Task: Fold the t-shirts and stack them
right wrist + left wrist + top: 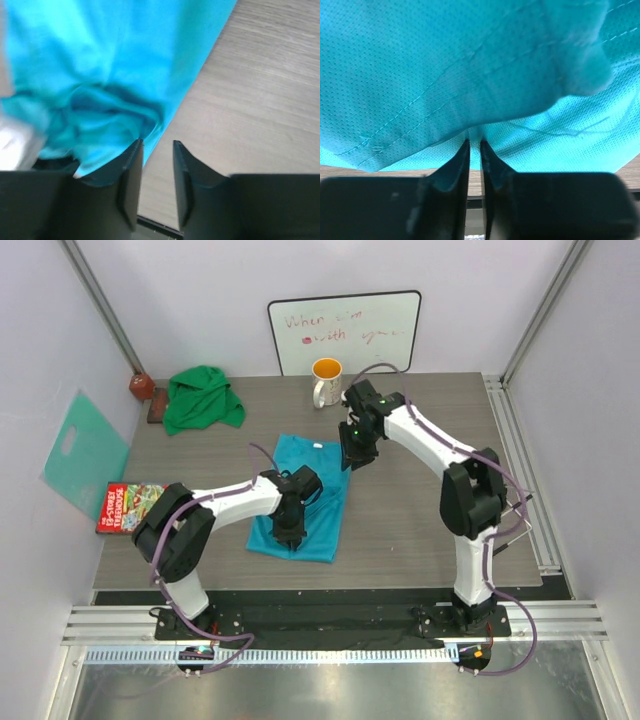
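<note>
1. Left gripper [290, 536]: low over the near hem of the turquoise t-shirt [330, 505]. In the wrist view its fingers [455, 170] stand almost together, only a thin slit between them. The hem's fold meets the tips. Whether cloth is pinched there cannot be told.
2. Turquoise t-shirt: lies mid-table [430, 510] as a long strip, collar at the far end, near hem toward the arm bases.
3. Board-game box [130, 506]: flat at the table's left edge, well apart from the shirt.
4. Mint-teal sheet [85, 452]: leans on the left wall, above the box.
5. Right gripper [357, 455]: at the shirt's far right edge, near the collar. Jaws parted with a clear gap, and bare wood shows between them. Both fingertips are well above the cloth; nothing is held.
6. Green t-shirt [203, 400]: a crumpled heap at the far left of the table, unfolded, well apart from the turquoise one.
7. Mug [326, 382]: white, orange inside, upright beyond the collar.
8. Whiteboard [345, 332]: propped on the back wall behind the mug.
</note>
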You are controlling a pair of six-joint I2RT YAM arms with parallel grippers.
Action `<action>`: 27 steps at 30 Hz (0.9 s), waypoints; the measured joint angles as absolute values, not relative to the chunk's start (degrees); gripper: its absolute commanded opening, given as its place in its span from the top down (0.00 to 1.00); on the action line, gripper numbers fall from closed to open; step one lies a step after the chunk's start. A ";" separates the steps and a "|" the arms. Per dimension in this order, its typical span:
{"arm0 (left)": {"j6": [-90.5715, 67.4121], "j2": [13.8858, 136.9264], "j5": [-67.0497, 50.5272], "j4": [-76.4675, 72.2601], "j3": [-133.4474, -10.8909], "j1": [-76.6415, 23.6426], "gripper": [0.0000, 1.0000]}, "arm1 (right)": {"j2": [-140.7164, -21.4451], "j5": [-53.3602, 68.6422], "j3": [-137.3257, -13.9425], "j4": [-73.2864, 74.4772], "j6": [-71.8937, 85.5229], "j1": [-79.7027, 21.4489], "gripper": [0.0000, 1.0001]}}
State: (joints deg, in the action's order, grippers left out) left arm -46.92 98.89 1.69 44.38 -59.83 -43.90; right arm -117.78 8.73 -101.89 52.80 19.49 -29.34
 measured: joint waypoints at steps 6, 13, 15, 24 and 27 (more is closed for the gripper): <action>-46.28 100.73 2.24 46.61 -62.57 -44.21 0.76 | -103.92 9.34 -94.91 52.07 18.06 -33.71 0.87; -45.15 101.21 5.19 49.28 -66.32 -43.81 0.76 | -101.97 13.37 -84.51 49.52 19.97 -41.25 0.99; -44.86 100.92 6.00 49.54 -67.22 -43.86 0.76 | -103.00 13.85 -83.24 49.04 20.27 -41.04 0.99; -45.08 89.97 9.91 46.68 -64.97 -43.55 0.83 | -106.41 17.34 -81.28 46.68 21.63 -40.71 0.99; -45.95 85.32 10.57 45.19 -61.45 -42.24 0.83 | -106.43 18.37 -81.28 45.95 22.48 -40.75 0.99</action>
State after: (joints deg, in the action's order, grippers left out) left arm -45.95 85.32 10.57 45.19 -61.45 -42.24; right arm -106.43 18.37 -81.28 45.95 22.48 -40.75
